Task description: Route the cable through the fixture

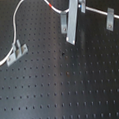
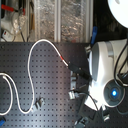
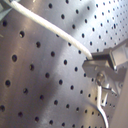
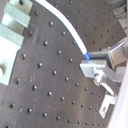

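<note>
Cable (image 1: 23,8), white with a red band (image 1: 51,6), loops across the black perforated surface (image 1: 61,80) in both exterior views, passing a grey metal clip (image 1: 16,51) at the first exterior view's left. The end effector (image 4: 89,64) is closed on the cable, pinching it just above the surface in both wrist views.

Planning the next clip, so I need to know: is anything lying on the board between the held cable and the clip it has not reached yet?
Nothing visible. In the first exterior view the gripper grips the cable; bare board lies around the left clip.
</note>
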Tool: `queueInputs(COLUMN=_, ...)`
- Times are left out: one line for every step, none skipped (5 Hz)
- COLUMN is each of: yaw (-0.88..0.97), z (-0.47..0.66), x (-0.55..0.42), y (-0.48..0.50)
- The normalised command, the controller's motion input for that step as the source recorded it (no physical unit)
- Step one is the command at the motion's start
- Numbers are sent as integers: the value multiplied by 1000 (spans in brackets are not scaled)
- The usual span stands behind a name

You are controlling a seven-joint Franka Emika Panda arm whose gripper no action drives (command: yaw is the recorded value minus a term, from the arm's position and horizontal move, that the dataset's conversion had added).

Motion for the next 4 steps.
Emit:
queueInputs(yaw=-448, z=281, x=117, y=269)
queueInputs(yaw=-991, z=348, x=-28, y=44)
queueInputs(yaw=-1000, z=357, x=-37, y=18)
queueInputs(yaw=-999, z=348, x=-6, y=12)
